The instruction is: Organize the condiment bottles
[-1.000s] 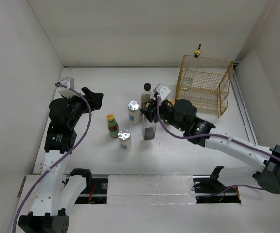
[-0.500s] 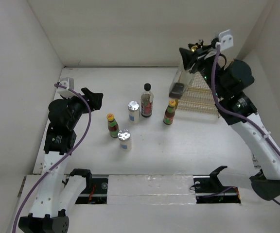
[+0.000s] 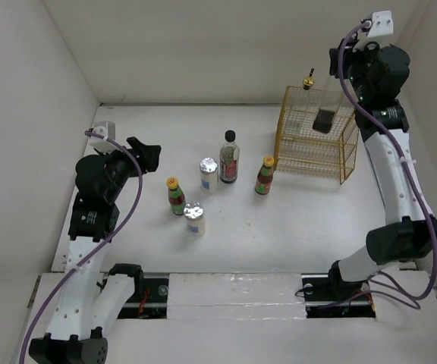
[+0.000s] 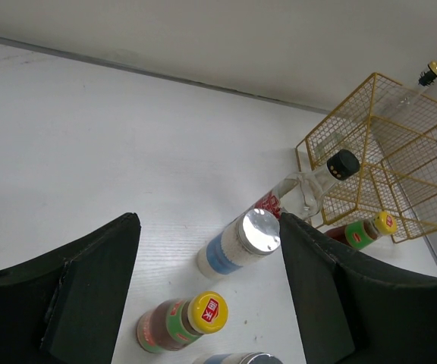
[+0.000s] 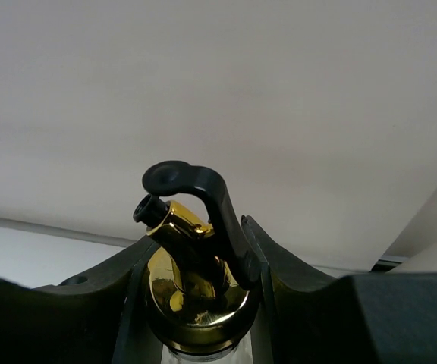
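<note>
White walls (image 3: 203,45) enclose a pale surface (image 3: 302,235). At the top view's upper right, the right fingers (image 5: 317,311) clamp the gold spout (image 5: 192,280) of a tall clear bottle (image 3: 325,115). It has dark liquid at its bottom and hangs at the top of the yellow wire basket (image 3: 341,163). This looks like the placing step, and the next move calls for a straight lowering. The left fingers (image 4: 74,303) stand apart, empty.

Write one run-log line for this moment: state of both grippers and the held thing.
left gripper open, empty | right gripper shut on gold-spouted bottle | bottle over yellow wire basket
</note>
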`<state>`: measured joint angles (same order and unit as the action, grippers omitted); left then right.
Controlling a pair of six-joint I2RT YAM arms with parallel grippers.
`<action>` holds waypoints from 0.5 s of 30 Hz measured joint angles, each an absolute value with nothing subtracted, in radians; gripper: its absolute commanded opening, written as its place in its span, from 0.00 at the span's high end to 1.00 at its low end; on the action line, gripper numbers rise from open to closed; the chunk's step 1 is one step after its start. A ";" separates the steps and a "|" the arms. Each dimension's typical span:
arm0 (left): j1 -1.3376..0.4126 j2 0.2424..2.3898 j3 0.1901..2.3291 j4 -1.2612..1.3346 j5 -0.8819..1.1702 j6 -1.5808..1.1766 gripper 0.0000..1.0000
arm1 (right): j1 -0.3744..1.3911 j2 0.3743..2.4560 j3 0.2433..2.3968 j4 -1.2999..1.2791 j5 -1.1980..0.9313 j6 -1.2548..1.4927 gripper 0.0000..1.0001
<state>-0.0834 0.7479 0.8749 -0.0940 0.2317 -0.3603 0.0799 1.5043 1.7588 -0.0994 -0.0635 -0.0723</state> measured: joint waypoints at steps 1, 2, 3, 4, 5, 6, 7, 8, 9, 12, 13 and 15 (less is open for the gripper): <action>-0.083 0.748 0.875 -0.094 0.232 -0.360 0.30 | 0.063 1.532 1.783 -0.104 -0.077 -0.073 1.00; -0.083 0.748 0.875 -0.094 0.232 -0.360 0.30 | 0.050 1.557 1.808 -0.105 -0.089 -0.074 1.00; -0.083 0.748 0.875 -0.094 0.232 -0.360 0.30 | 0.035 1.587 1.839 -0.105 -0.104 -0.075 1.00; -0.083 0.748 0.875 -0.094 0.232 -0.360 0.30 | 0.021 1.610 1.862 -0.105 -0.125 -0.075 1.00; -0.083 0.748 0.875 -0.094 0.232 -0.361 0.30 | 0.006 1.635 1.890 -0.109 -0.147 -0.076 1.00; -0.083 0.747 0.875 -0.094 0.232 -0.361 0.30 | -0.007 1.661 1.920 -0.107 -0.173 -0.076 1.00; -0.083 0.746 0.875 -0.094 0.232 -0.360 0.30 | -0.022 1.684 1.945 -0.105 -0.200 -0.078 1.00; -0.083 0.744 0.875 -0.094 0.232 -0.360 0.30 | -0.032 1.703 1.964 -0.104 -0.225 -0.079 1.00; -0.083 0.743 0.875 -0.094 0.232 -0.360 0.30 | -0.043 1.718 1.980 -0.103 -0.247 -0.080 1.00; -0.083 0.740 0.875 -0.094 0.232 -0.360 0.30 | -0.071 1.762 2.015 -0.104 -0.306 -0.080 1.00; -0.083 0.740 0.875 -0.094 0.232 -0.360 0.30 | -0.079 1.779 2.033 -0.104 -0.325 -0.081 1.00; -0.083 0.741 0.875 -0.094 0.232 -0.361 0.30 | -0.095 1.813 2.065 -0.106 -0.360 -0.082 1.00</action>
<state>-0.0834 0.7406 0.8749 -0.0940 0.2317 -0.3607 -0.0952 1.8133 2.0651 -0.1059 -0.3599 -0.0822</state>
